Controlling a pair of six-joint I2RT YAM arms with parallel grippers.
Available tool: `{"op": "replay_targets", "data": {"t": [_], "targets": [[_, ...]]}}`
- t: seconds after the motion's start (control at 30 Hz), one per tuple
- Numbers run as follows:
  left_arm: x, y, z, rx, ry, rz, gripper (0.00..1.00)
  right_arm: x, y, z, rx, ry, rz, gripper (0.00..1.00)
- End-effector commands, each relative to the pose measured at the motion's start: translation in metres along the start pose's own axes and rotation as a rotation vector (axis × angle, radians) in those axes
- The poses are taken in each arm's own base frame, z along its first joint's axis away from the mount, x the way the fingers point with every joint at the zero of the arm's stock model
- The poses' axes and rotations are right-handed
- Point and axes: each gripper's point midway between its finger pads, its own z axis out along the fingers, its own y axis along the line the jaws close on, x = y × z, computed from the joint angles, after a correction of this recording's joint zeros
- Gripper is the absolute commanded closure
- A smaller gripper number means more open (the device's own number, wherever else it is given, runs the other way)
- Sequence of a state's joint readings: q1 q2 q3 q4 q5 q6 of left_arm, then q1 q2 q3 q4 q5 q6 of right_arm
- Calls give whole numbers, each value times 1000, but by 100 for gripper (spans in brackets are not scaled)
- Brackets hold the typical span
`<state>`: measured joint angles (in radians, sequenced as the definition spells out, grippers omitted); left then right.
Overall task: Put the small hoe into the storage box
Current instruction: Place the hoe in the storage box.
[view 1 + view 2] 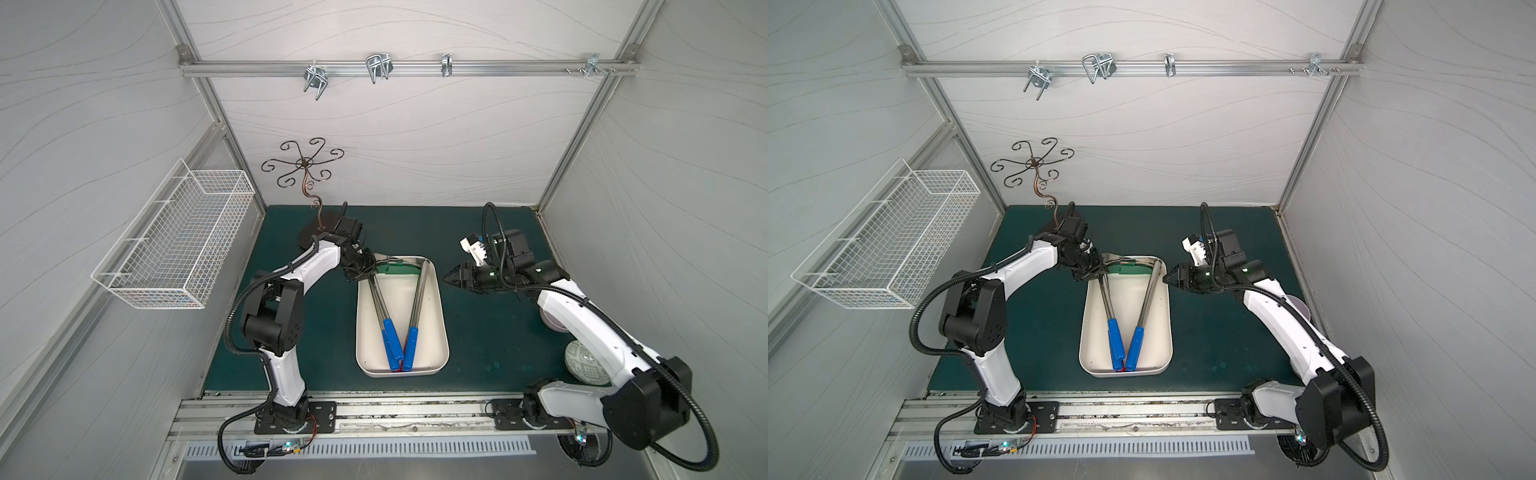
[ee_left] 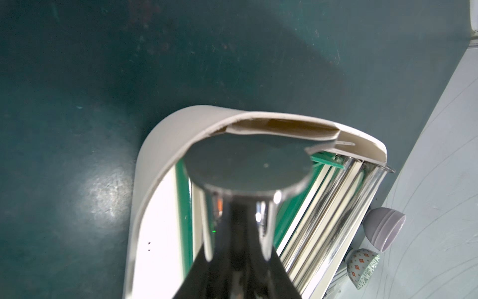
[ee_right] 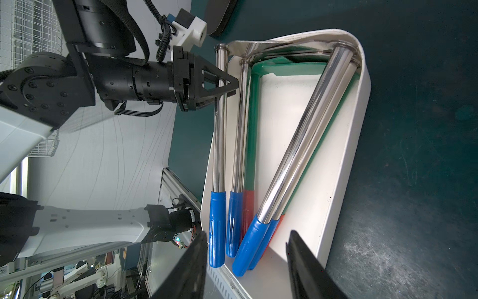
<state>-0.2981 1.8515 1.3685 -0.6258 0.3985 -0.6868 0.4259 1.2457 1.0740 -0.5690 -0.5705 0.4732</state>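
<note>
The left fingers [image 3: 232, 85] were closed tightly on the bare metal shaft of the small hoe [image 3: 219, 145], close to its head. The hoe lay lengthwise along the left side of the storage box [image 1: 415, 371], its blue grip towards the near end. In the right wrist view the shaft seemed to run just over the left rim, not clearly inside it. I could not tell if the grip already rested on the floor of the box. The right fingers [image 3: 305, 269] stood partly apart with nothing between them, hanging near the right rim of the box. The main danger, in my judgement, was a release in this position: the hoe could settle on the rim and roll out onto the dark green surface [image 1: 498, 332]. The shaft was polished and was held far from its middle, so the long handle end could swing or slide in the grip during any quick move. The blade [image 2: 245, 160] covered the far corner of the box and lay near the heads of the other hoes [image 1: 419, 291] stored there. It could catch on them or on the wall when lowered, and the pile could shift. The box looked light and shallow, so a sideways push from the hoe or from either arm could move it away.
</note>
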Motion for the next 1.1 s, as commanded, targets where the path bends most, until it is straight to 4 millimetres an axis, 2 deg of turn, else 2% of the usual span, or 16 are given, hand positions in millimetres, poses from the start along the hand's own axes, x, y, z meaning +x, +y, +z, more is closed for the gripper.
{"op": "replay_targets", "data": {"t": [0.0,0.2,0.23,0.33,0.37,0.6,0.83,0.93,1.07], "targets": [[-2,-7,26,52,26,5,100,1,1,-1,-13,7,-14,49],[-1,28,29,-111,12,25,100,5,-3,2,-9,17,-6,49],[-2,31,28,-134,6,33,95,6,-4,3,-7,20,-3,49],[-1,37,24,-168,-2,38,68,6,-5,4,-5,23,0,49],[-1,37,22,-167,-4,41,64,7,-6,4,-5,25,0,49],[-4,27,5,-154,-37,56,44,8,-6,4,-3,26,0,49],[-20,14,-30,-183,-130,87,44,8,-6,4,-4,27,0,49],[-26,13,-32,-215,-130,95,46,8,-6,4,-5,29,0,49],[-31,14,-20,-234,-107,90,51,9,-6,4,-6,31,2,49]]}}
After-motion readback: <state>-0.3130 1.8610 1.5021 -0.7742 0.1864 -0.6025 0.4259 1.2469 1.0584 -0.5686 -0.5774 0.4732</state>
